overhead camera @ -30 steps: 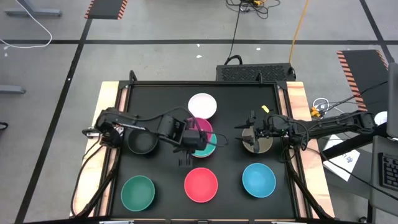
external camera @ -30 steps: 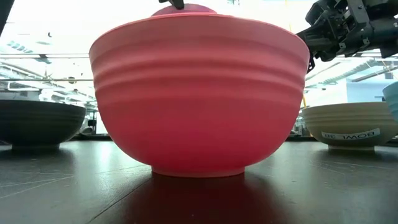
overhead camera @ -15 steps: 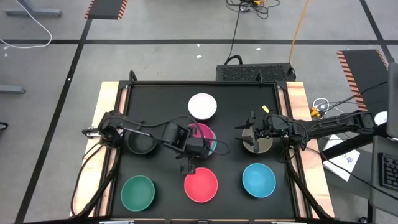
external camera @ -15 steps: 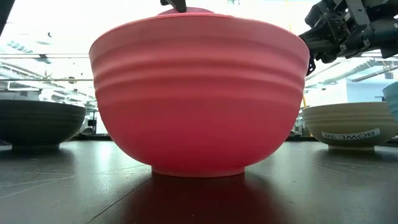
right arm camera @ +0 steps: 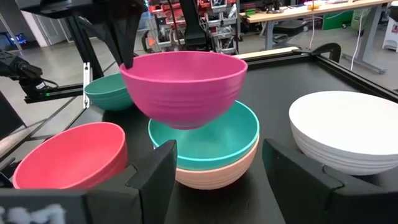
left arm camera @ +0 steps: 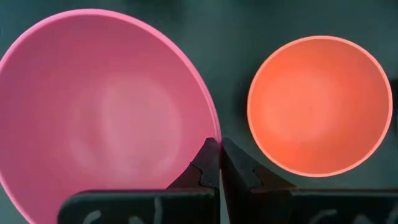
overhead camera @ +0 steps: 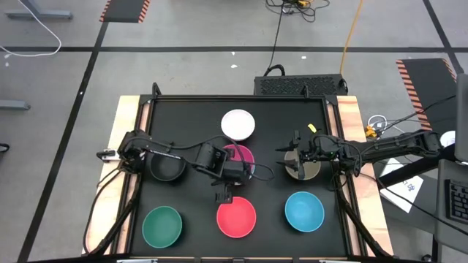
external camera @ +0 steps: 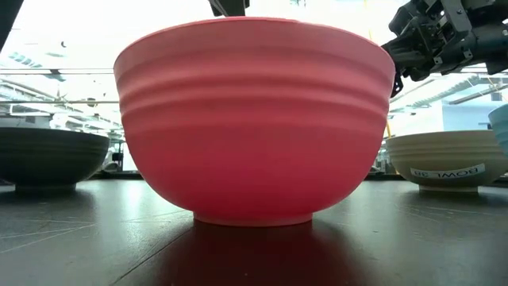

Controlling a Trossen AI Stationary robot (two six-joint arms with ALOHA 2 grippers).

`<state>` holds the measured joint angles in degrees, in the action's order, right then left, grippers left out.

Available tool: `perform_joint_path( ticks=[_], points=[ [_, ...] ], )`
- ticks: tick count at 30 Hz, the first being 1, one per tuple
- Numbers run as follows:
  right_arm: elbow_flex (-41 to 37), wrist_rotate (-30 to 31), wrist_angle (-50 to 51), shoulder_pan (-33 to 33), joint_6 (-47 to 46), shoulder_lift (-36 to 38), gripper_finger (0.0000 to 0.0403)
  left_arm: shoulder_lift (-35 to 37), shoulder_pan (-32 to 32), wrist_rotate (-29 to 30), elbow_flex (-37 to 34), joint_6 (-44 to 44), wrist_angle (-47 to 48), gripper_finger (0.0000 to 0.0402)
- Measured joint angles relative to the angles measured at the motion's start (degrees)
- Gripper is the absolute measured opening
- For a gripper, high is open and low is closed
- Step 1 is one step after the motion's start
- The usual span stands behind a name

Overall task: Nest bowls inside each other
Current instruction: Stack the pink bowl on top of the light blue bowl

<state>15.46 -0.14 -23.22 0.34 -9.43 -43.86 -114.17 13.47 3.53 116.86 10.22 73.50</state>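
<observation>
Clearly the magenta bowl (right arm camera: 182, 87) hangs in the air above the teal bowl (right arm camera: 211, 142) and near the red bowl (overhead camera: 236, 217), pinched only at its rim by the left gripper (left arm camera: 220, 163), so it may perhaps tilt or slip; the right gripper (right arm camera: 214, 180) waits wide open.

Low view: red bowl (external camera: 254, 119) blocks nearly all behind it; black bowl (external camera: 49, 159) cut by frame edge. Magenta bowl (left arm camera: 102, 109) cropped in left wrist view, just beside left gripper (left arm camera: 220, 163).
</observation>
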Motion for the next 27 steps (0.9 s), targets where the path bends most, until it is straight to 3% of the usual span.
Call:
perform_joint_path(
  ticks=[27],
  points=[
    [0.0,-0.01,2.41,0.0,-0.17,0.02,0.0228,-5.14,-0.33,4.06,-0.02,-2.03,-1.12,0.0]
  ],
)
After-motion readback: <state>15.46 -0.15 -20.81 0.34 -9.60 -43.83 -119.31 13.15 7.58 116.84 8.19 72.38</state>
